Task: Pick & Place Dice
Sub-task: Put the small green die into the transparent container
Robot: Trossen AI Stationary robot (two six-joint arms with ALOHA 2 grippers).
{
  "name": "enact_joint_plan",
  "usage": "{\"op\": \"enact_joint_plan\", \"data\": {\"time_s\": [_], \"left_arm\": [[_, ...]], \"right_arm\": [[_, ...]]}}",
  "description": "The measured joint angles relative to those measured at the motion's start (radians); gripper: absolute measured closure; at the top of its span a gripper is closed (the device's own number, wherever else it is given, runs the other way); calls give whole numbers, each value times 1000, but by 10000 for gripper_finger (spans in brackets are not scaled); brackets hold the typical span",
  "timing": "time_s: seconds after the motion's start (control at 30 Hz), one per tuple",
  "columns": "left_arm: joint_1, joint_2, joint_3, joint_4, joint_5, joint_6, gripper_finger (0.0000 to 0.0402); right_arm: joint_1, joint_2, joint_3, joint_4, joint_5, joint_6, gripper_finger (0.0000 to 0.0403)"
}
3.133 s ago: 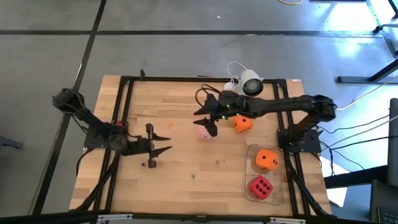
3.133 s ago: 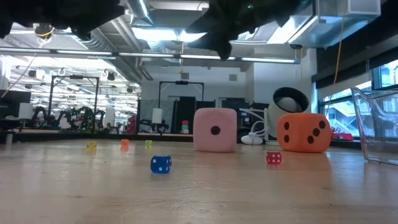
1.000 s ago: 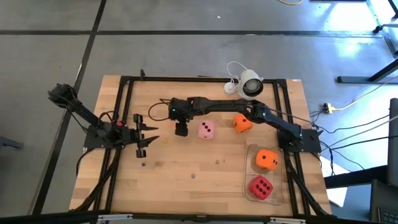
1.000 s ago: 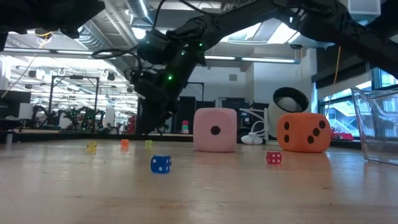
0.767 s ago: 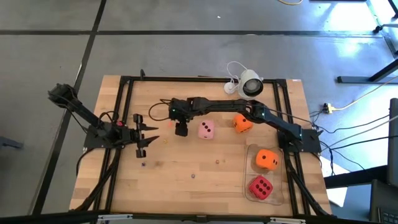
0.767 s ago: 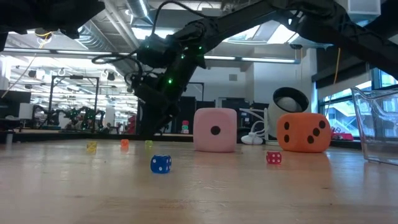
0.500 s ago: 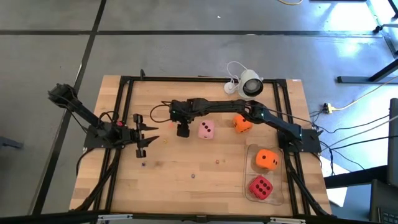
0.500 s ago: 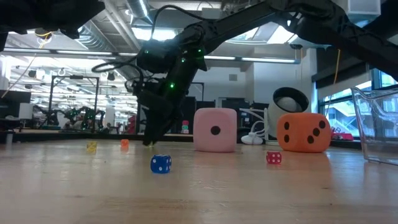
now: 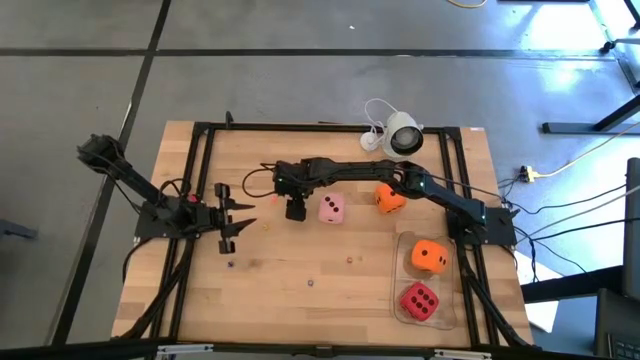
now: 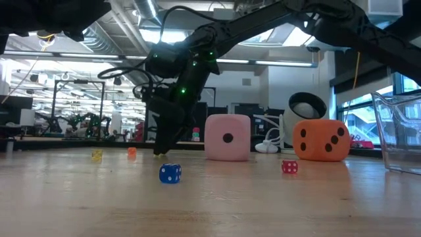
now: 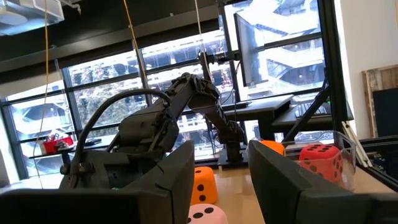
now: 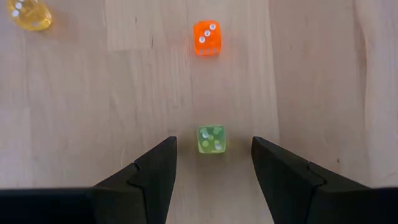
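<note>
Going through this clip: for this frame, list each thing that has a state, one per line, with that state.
Right end effector: open, above the small green die, not touching it.
Left end effector: open, empty, waiting at the table's left.
Pale pink die: on the table, free.
Orange die: on the table, free.
Second orange die: inside the clear bin.
Red die: inside the same bin.

Both arms are dark, near black, built of slim jointed segments; the right arm (image 9: 420, 180) carries small green lights near its wrist and loose black cables looping beside it; the left arm (image 9: 130, 185) shows a small red spot near its wrist; wrist views show wedge-shaped fingers (image 12: 155, 171) with matte dark faces
</note>
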Motion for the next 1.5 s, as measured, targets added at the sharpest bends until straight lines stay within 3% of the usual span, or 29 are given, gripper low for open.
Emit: {"op": "enact_joint_plan", "data": {"time_s": [0.3,0.87,1.13,1.33,1.5], "left_arm": [[0,0,0,0,0,-1,258],[0,0,0,-18,0,-12,258],[0,0,0,-28,0,-26,258],[0,0,0,-27,-9,-26,258],[0,0,0,-26,-36,-26,258]], "right_arm": [[0,0,0,5,0,3,206],[0,0,0,31,-8,25,357],[0,-1,0,37,-15,37,333],[0,-2,0,37,-114,56,355],[5,-3,0,36,-109,63,355]]}}
